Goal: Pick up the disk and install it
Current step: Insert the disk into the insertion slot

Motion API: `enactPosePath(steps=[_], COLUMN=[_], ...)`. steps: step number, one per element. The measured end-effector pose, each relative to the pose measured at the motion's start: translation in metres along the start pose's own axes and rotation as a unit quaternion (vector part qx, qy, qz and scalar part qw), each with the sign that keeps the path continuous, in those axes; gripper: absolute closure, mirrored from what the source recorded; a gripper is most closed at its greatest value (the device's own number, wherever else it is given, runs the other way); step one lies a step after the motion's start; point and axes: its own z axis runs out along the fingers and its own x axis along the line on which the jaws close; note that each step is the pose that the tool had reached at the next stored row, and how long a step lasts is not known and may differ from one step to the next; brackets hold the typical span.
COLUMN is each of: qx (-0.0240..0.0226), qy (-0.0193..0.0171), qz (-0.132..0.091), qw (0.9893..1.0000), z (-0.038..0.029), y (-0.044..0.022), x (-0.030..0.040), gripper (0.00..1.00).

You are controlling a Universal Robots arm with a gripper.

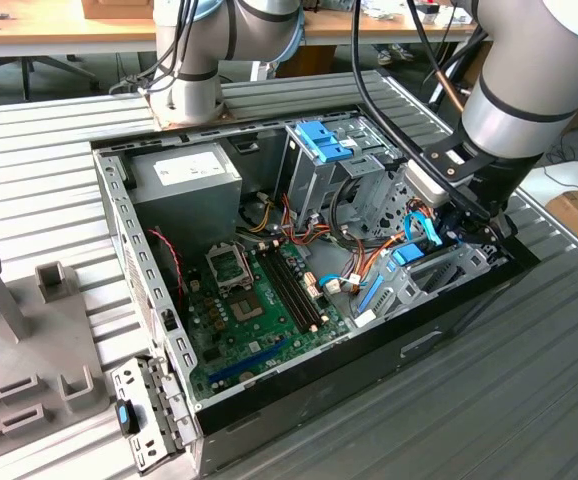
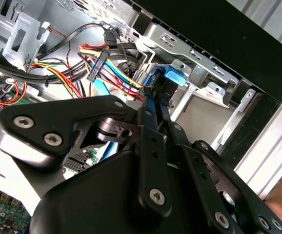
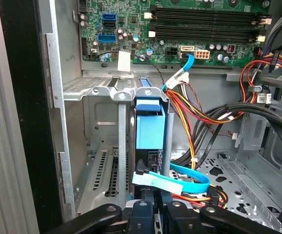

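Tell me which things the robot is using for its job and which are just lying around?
For the job: claw, disk, metal drive cage.
Just lying about: power-supply box, blue latch, motherboard, coloured wires.

The arm (image 1: pixel 529 80) stands on a round base (image 1: pixel 184 95) at the far side, toward the exterior view's left. It climbs out of the top of the picture and comes back in at the exterior view's right as a thick silver-grey stretch sloping down and to the left. Black cables (image 1: pixel 369 90) loop down beside it. Below it, the black wrist (image 1: pixel 484 185) points steeply down. The end effector (image 1: pixel 466 228) hangs at the low end. In both wrist views it appears as black bolted metal close to the camera, narrowing away from it.
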Motion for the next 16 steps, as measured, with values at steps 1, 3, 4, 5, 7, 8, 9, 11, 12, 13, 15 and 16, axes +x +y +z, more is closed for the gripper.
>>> enactPosePath(steps=[1, 3, 4, 5, 7, 8, 9, 11, 12, 13, 15, 16], qx=[0.0001, 0.0001, 0.0, 0.0, 0.0, 0.0, 0.0, 0.0, 0.0001, 0.0002, 0.0003, 0.0003], qy=[-0.0001, -0.0001, 0.0, 0.0, 0.0001, 0.0002, 0.0003, 0.0004, 0.0005, 0.0004, 0.0005, 0.0004], qz=[0.0, 0.0, 0.0, 0.0, 0.0, 0.0, 0.0, 0.0, 0.0, 0.0, 0.001, 0.001], qw=[1.0, 1.0, 1.0, 1.0, 1.0, 1.0, 1.0, 1.0, 1.0, 1.0, 1.0, 1.0], z=[0.0001, 0.0001, 0.0, 0.0, -0.0002, -0.002, -0.004, -0.0108, -0.0167, -0.0208, -0.036, -0.0405], y=[0.0, 0.0, 0.0, 0.0, -0.0001, -0.0006, -0.0012, -0.0032, -0.0049, -0.0061, -0.0105, -0.0117], x=[0.0, 0.0, 0.0, 0.0, 0.0, -0.0001, -0.0002, -0.0005, -0.0008, -0.001, -0.0018, -0.002], gripper=[0.76, 0.76, 0.7, 0.7, 0.7, 0.7, 0.7, 0.7, 0.7, 0.7, 0.7, 0.7])
